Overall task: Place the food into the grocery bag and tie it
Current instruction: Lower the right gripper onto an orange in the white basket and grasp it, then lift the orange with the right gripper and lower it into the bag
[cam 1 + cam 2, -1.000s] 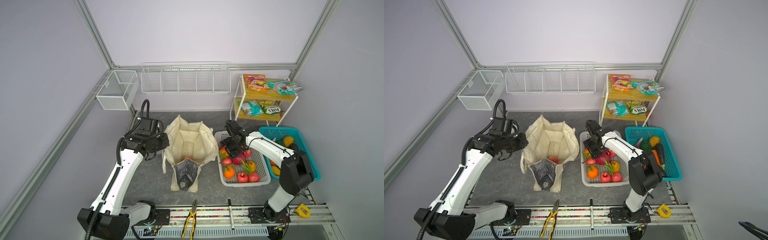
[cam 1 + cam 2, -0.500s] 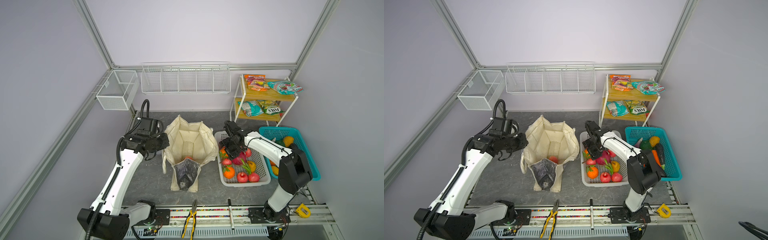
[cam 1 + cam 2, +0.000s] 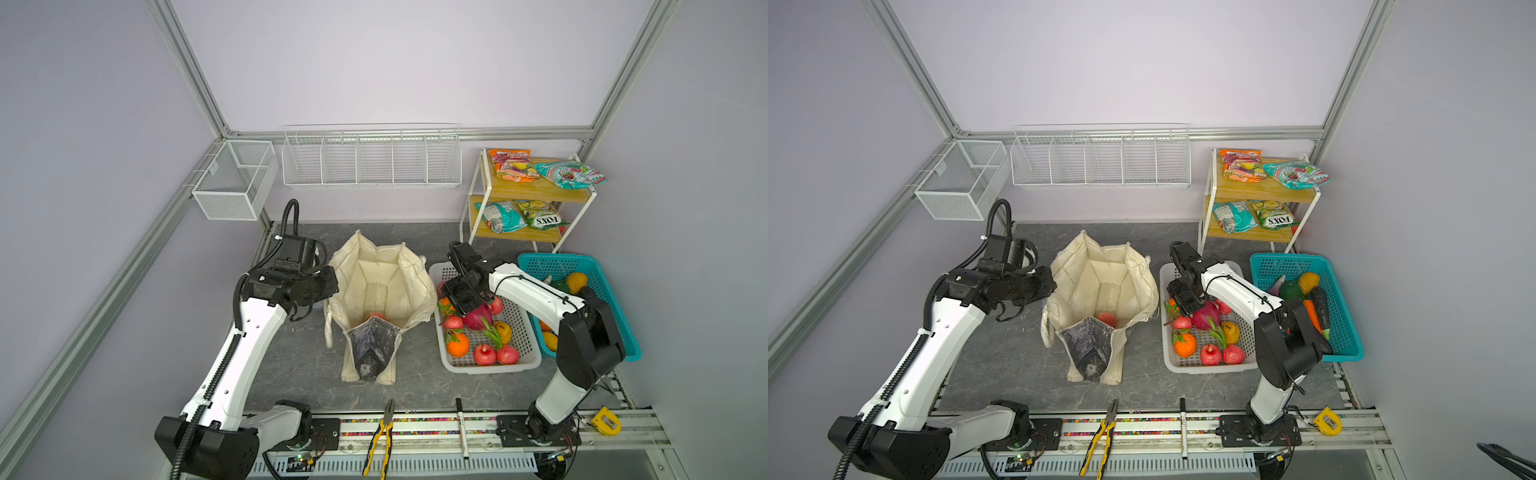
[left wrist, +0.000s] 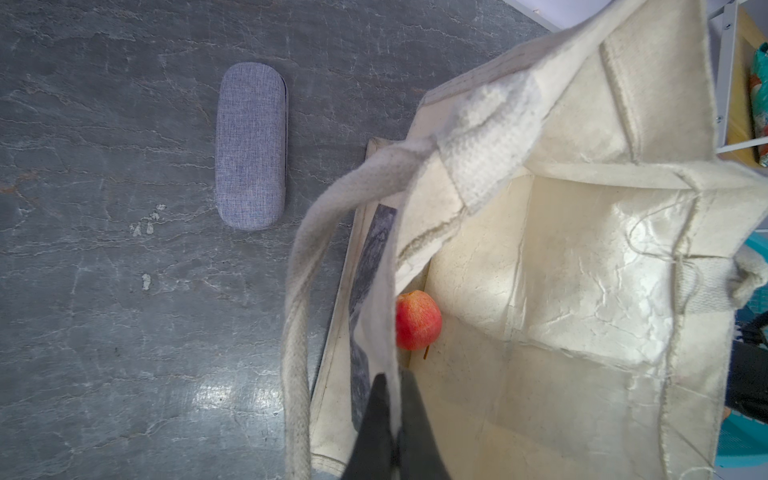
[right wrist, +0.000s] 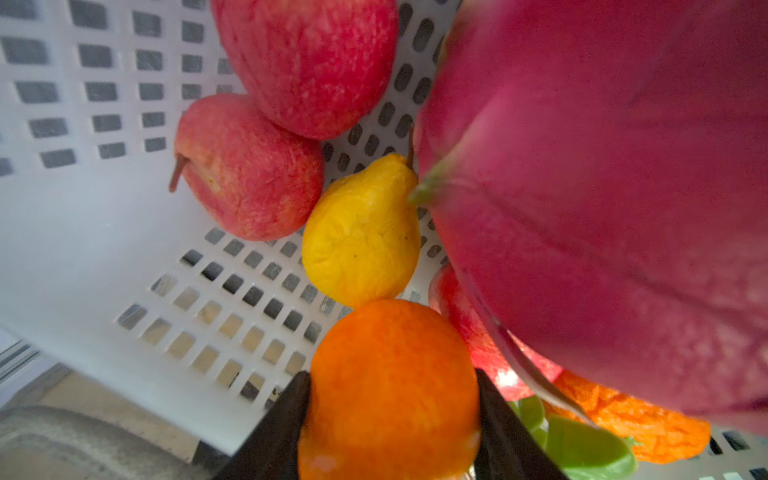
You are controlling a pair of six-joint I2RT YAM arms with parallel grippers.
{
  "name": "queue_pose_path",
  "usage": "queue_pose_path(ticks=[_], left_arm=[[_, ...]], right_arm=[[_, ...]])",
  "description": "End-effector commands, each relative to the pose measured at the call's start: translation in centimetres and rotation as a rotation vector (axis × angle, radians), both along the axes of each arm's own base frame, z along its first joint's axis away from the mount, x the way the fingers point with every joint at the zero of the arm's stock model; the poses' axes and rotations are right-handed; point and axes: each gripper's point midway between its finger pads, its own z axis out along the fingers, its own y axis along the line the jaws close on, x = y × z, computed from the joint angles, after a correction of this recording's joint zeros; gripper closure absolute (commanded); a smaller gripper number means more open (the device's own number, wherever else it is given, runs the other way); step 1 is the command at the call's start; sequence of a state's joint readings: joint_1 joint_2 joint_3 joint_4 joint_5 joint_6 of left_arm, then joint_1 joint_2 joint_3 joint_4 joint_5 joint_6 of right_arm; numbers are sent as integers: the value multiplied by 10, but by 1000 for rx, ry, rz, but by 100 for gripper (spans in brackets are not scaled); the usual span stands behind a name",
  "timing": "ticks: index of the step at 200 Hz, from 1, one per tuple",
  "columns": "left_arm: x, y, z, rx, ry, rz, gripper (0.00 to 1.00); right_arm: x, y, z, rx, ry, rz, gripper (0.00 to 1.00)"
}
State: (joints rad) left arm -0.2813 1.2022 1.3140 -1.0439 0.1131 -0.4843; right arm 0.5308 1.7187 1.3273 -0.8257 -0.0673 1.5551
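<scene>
sitting clamped in r gripper [image 5: 391, 374]: orange fruit [image 5: 395, 345].

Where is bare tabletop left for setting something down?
Bare tabletop: between the grocery bag and the front rail, and behind the bag up to the back wall. Crowded: the white basket, fruit-filled with the right gripper inside, and the teal basket.

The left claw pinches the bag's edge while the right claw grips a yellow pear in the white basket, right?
Not a pear: the right gripper grips an orange fruit, as the right wrist view shows; the yellow pear lies free.
</scene>
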Motion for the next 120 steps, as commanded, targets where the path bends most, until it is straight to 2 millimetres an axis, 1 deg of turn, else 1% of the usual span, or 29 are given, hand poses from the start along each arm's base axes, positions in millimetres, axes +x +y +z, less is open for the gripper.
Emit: queue_pose_path(ticks=[1,37,52,67,71,84,110,120], left_arm=[[0,2,1,1,-9,11,100],[1,2,1,0,-7,14,100],[1,2,1,1,-6,14,100],[1,3,0,7,-4,16,100],[1,3,-1,8,-3,16,100],[1,4,-1,12,-2,18,100],[1,3,-3,9,6,15,100],[2,3,-3,8,9,16,100]], right_arm=[[-3,-2,25,3,-50,-16,58],[-5,-8,56,1,-125,10,59],[-6,-13,72,-5,-162,14,59],[-4,-18,94,-20,-231,59,60],[-8,-22,98,-38,-230,68,59],[-6,-28,119,-53,-292,84,59],[-2,-32,162,-64,-415,147,57],[1,-31,182,-59,-476,183,57]])
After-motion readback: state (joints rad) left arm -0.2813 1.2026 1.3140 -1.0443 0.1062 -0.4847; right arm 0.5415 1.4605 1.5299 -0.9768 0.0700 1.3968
